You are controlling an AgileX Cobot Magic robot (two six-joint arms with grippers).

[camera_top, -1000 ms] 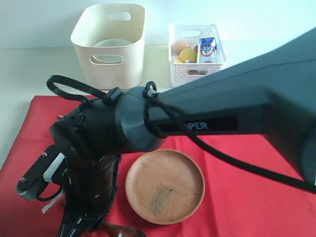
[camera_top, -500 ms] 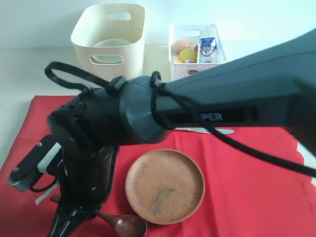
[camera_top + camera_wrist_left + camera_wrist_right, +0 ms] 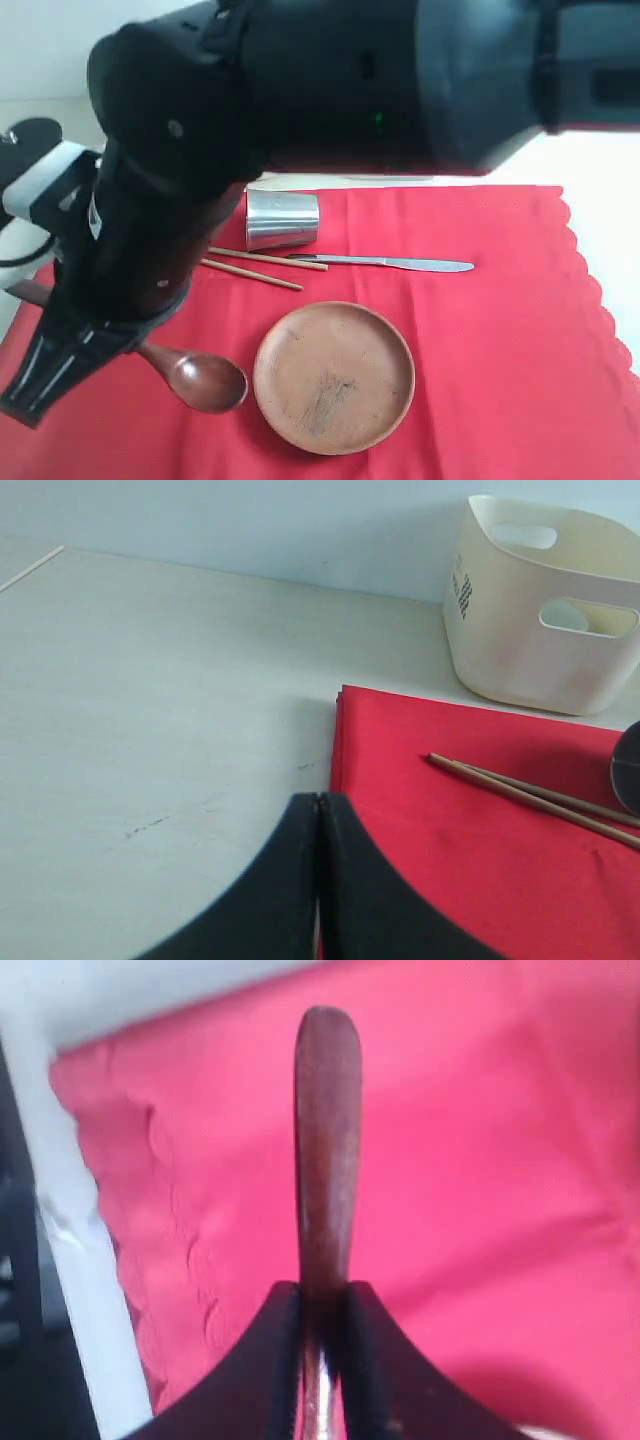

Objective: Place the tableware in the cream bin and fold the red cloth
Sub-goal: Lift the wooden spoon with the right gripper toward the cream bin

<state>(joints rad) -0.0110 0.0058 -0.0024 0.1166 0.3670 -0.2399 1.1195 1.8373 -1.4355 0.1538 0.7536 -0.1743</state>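
Observation:
My right gripper [image 3: 325, 1295] is shut on the handle of the dark wooden spoon [image 3: 327, 1140], well above the red cloth [image 3: 480, 1160]. In the exterior view my right arm [image 3: 170, 150] reaches across to the left, and the spoon's bowl [image 3: 205, 380] shows beside the round wooden plate [image 3: 333, 377]. A steel tumbler [image 3: 282, 219] lies on its side by the chopsticks [image 3: 262, 265] and the knife [image 3: 385, 263]. My left gripper [image 3: 318, 802] is shut and empty over the cloth's edge [image 3: 345, 750]. The cream bin [image 3: 520, 630] holds the pale bowl [image 3: 567, 615].
My right arm fills the upper part of the exterior view and hides both bins there. The cloth's scalloped edge [image 3: 590, 290] runs down the right side. Bare pale table [image 3: 150, 700] lies beside the cloth's folded edge.
My right arm has risen toward the camera, uncovering the tumbler, chopsticks and knife and hiding the bins. The spoon has moved up and to the left with the gripper.

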